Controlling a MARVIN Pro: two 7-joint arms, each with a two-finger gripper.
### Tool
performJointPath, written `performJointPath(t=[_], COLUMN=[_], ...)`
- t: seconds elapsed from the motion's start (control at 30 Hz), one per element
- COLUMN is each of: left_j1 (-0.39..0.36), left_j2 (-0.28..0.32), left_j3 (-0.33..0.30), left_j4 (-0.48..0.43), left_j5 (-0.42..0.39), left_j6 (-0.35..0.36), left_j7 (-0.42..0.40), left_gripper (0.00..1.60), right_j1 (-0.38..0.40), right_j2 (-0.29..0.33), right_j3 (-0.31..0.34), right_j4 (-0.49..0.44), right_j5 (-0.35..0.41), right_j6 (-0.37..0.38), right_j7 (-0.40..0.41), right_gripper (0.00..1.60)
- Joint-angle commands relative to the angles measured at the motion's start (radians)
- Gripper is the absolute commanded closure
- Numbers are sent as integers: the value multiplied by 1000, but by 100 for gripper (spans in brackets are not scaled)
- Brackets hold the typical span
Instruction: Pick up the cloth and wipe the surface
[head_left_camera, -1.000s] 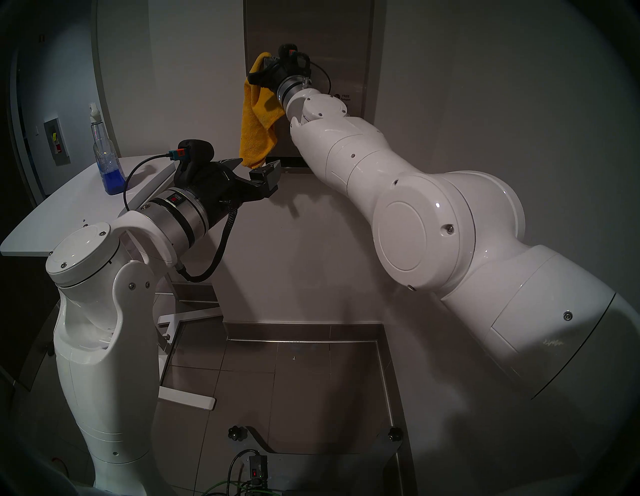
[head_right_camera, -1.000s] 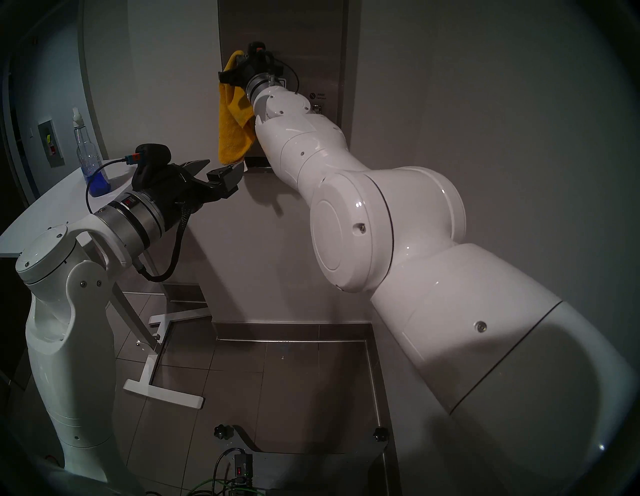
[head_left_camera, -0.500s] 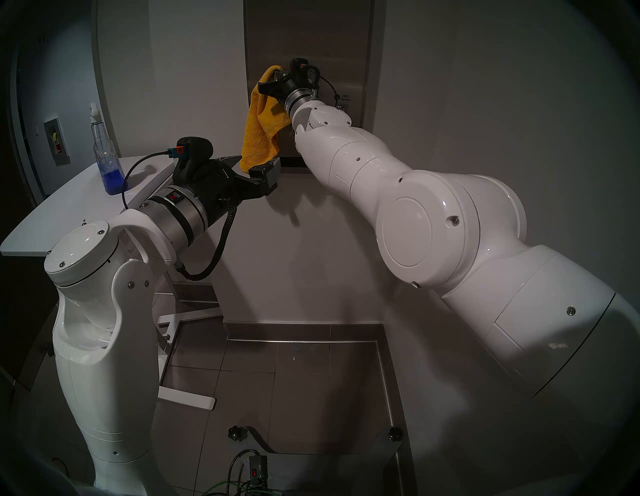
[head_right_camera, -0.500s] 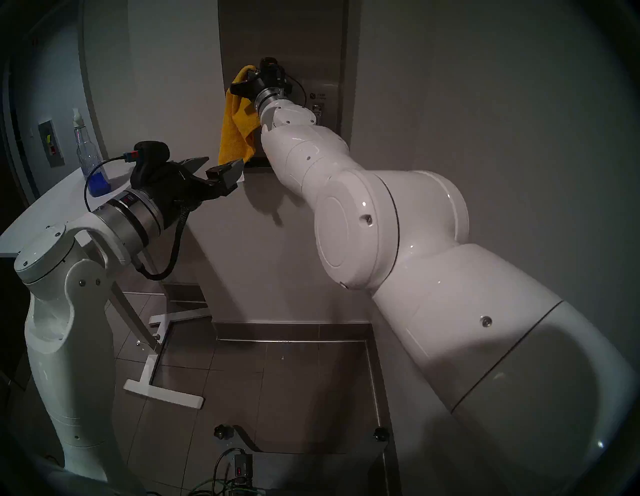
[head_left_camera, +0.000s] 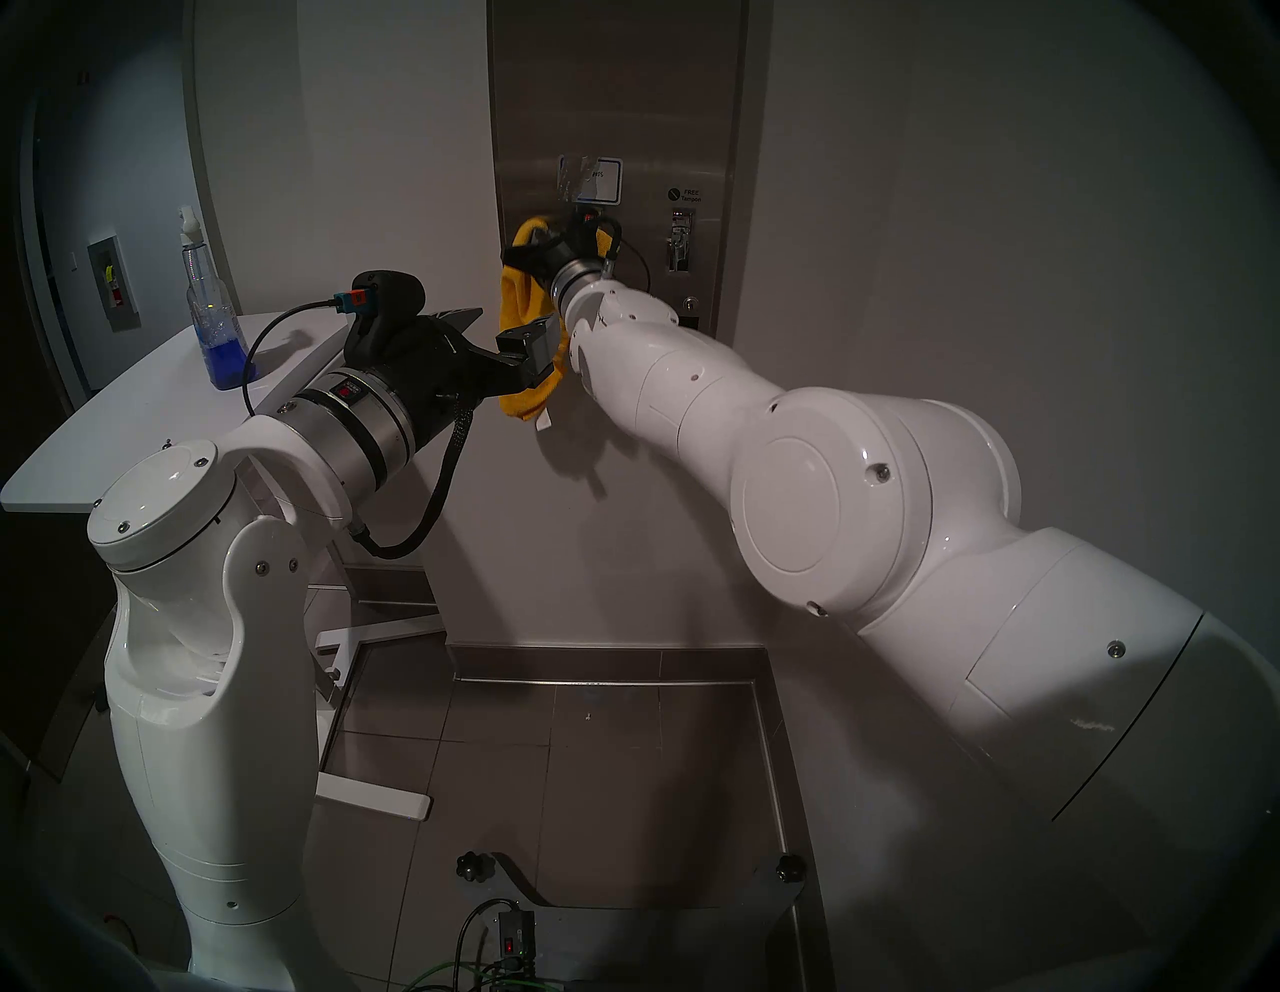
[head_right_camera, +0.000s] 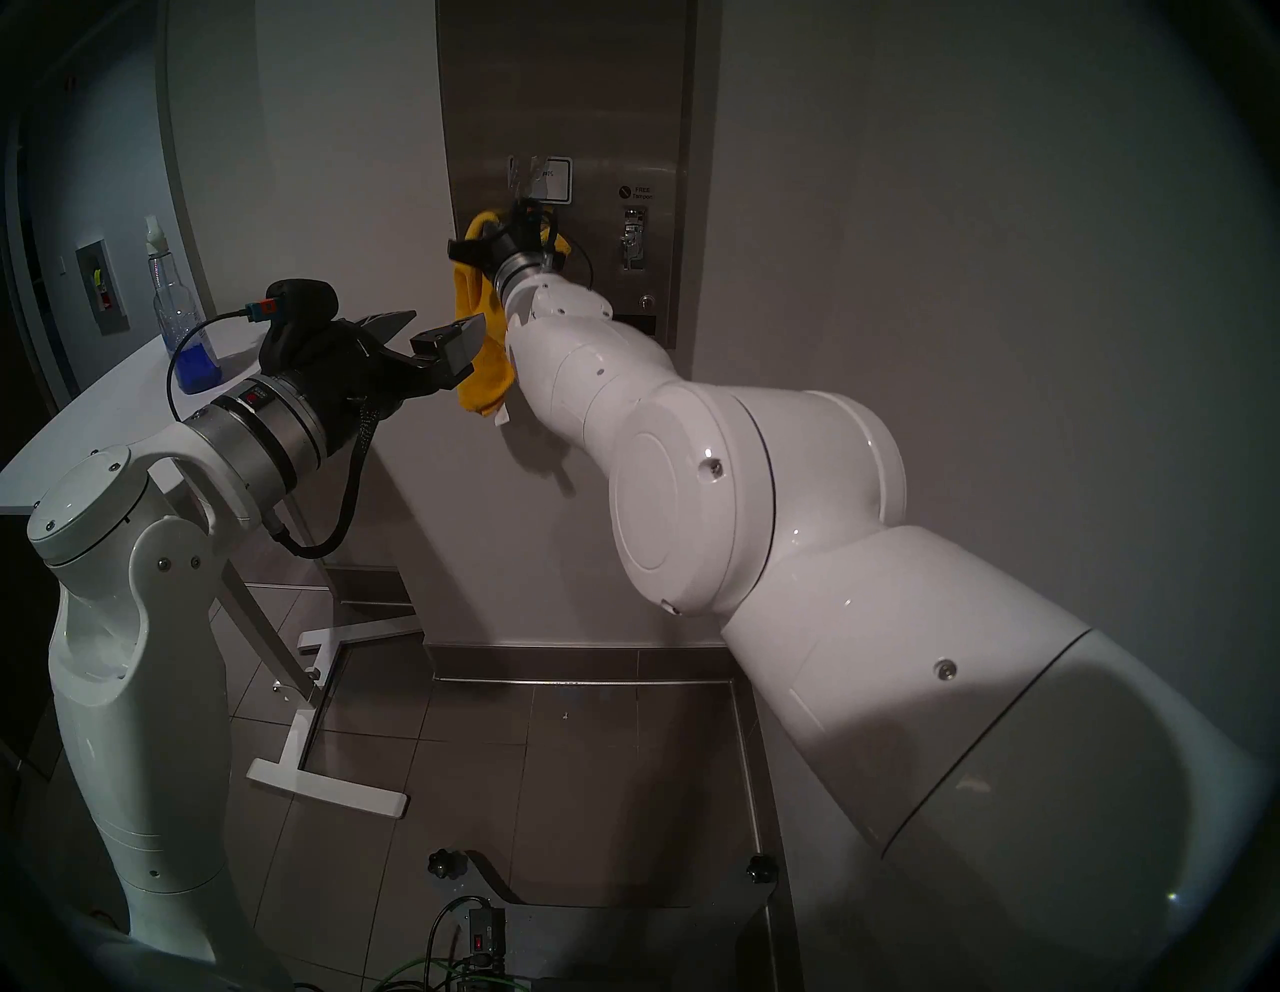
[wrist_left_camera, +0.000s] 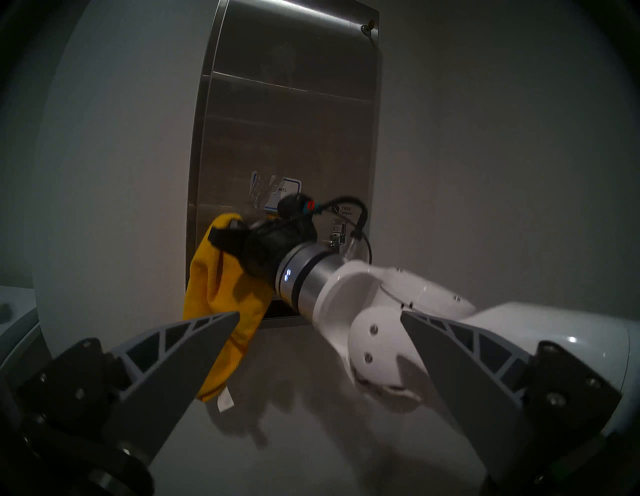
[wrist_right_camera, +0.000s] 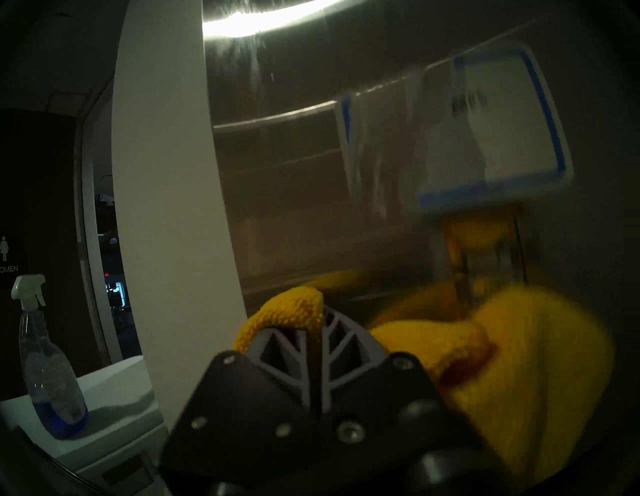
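- Mustard-yellow, nubby microfibre: the cloth (wrist_left_camera: 221, 298) is soft, light and limp, so it drapes and folds; I judge a bunched pinch near its top holds it best.
- The right gripper (wrist_right_camera: 320, 320) is clamped tight on that top fold, pressing the cloth against the dispenser panel (head_left_camera: 623, 90), below the blue-edged label (head_left_camera: 601, 179).
- The panel is brushed steel, hard and smooth; its coin mechanism (head_left_camera: 680, 239) could snag loose fabric.
- The left gripper (wrist_left_camera: 320, 317) hangs wide apart, empty, near the white table (head_left_camera: 131, 415).

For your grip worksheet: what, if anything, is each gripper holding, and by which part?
The right gripper pinches the yellow cloth at a bunched upper fold, the rest hanging below. The left gripper is open and holds nothing.
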Motion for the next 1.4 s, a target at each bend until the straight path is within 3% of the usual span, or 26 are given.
performJointPath(t=[0.0,0.13,0.23,0.43,0.67,0.87,1.07,1.2,1.37], left_j1=[-28,-27,-25,-23,-23,-25,-27,-29,-29], left_j2=[0,0,-1,-2,-3,-4,-5,-6,-6], left_j3=[-2,-2,-2,-2,-3,-3,-3,-2,-2], left_j4=[-26,-26,-26,-24,-24,-26,-26,-26,-26], left_j5=[3,4,3,4,5,6,8,11,12], left_j6=[-15,-14,-12,-10,-10,-11,-13,-15,-15], left_j7=[2,1,-1,-2,-4,-5,-4,-4,-5], left_gripper=[0,0,0,0,0,0,0,0,0], right_j1=[-4,-2,49,116,112,164,152,95,56], right_j2=[28,34,27,26,22,24,12,26,47], right_j3=[1,-5,-37,-62,-85,-113,-102,-82,-56], right_j4=[-18,-48,-78,-118,-182,-205,-225,-264,-302], right_j5=[-1,-6,-32,-50,-65,-86,-63,-36,-12], right_j6=[33,-5,-29,-27,-68,-61,-88,-140,-146], right_j7=[-8,6,42,59,89,121,186,266,298], right_gripper=[160,160,160,160,160,160,160,160,160])
